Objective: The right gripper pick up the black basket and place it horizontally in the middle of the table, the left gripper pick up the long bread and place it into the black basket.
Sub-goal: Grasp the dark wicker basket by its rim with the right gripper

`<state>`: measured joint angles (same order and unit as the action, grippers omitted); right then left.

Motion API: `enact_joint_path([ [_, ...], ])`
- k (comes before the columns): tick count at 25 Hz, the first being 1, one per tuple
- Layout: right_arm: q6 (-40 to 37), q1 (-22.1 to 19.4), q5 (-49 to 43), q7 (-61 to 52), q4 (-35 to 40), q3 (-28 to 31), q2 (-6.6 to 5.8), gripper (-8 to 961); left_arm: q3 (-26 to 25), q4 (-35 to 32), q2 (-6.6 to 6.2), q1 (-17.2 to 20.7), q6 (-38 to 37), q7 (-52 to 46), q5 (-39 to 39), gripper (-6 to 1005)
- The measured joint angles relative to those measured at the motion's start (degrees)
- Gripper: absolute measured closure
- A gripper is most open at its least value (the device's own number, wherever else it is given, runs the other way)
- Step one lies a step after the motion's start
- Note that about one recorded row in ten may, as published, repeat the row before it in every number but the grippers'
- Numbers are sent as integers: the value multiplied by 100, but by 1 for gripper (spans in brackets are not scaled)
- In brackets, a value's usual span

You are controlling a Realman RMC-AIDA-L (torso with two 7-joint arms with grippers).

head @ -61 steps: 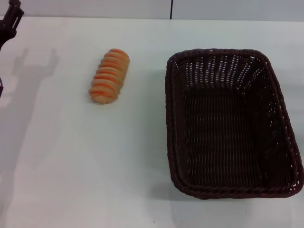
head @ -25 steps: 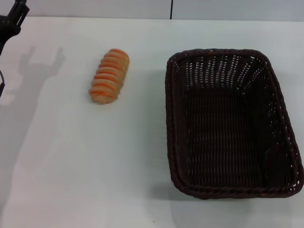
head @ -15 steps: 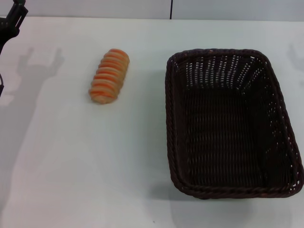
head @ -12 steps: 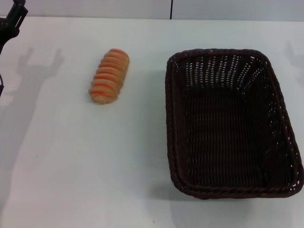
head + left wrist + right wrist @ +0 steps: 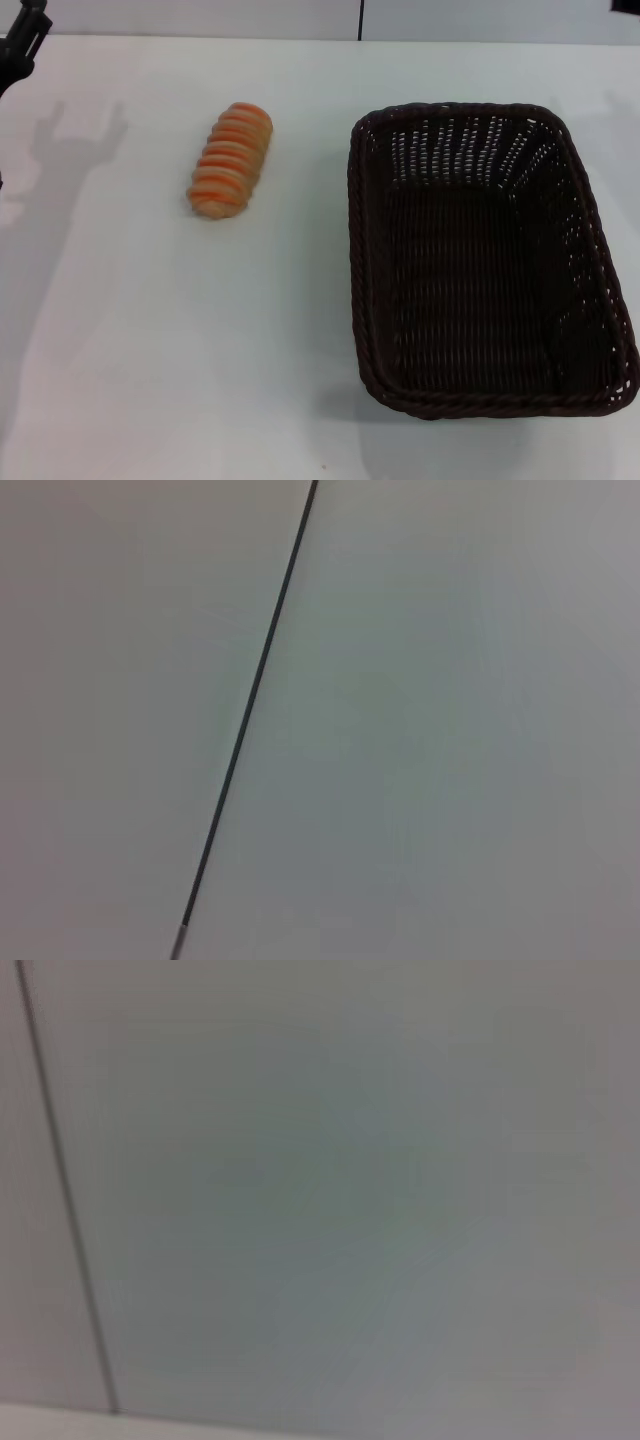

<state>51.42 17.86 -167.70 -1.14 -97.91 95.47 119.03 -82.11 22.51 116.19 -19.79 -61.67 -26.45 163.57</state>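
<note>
— While I look down from the head camera, nearest me on my right sits the black basket (image 5: 485,260), its long side running away from me, open side up on the table (image 5: 180,350).
— And the bread?
— Farther back and to my left, well apart from the basket: the long bread (image 5: 231,160) lies flat on the white top, angled slightly, ridged side up.
— Where are the arms?
— At the far left corner I see the left gripper (image 5: 22,42), raised, with its shadow falling on the table beside it. I cannot tell whether its fingers are apart or together. At the far right corner only a dark sliver shows, probably the right gripper (image 5: 625,5); I cannot tell its fingers either. Both wrist cameras give me only pale wall with a dark seam (image 5: 250,705).
</note>
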Motion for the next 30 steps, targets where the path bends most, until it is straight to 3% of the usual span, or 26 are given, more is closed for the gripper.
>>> enact_joint_path([
  [12, 1902, 150, 76, -976, -724, -350, 1, 205, -223, 49, -12, 64, -20, -48, 0, 139],
  [20, 2184, 19, 94, -1314, -773, -919, 14, 215, -296, 52, 7, 63, -21, 6, 0, 139],
  [30, 2454, -73, 105, -1444, -646, -983, 9, 231, -296, 49, 13, 60, -29, 9, -1, 138],
])
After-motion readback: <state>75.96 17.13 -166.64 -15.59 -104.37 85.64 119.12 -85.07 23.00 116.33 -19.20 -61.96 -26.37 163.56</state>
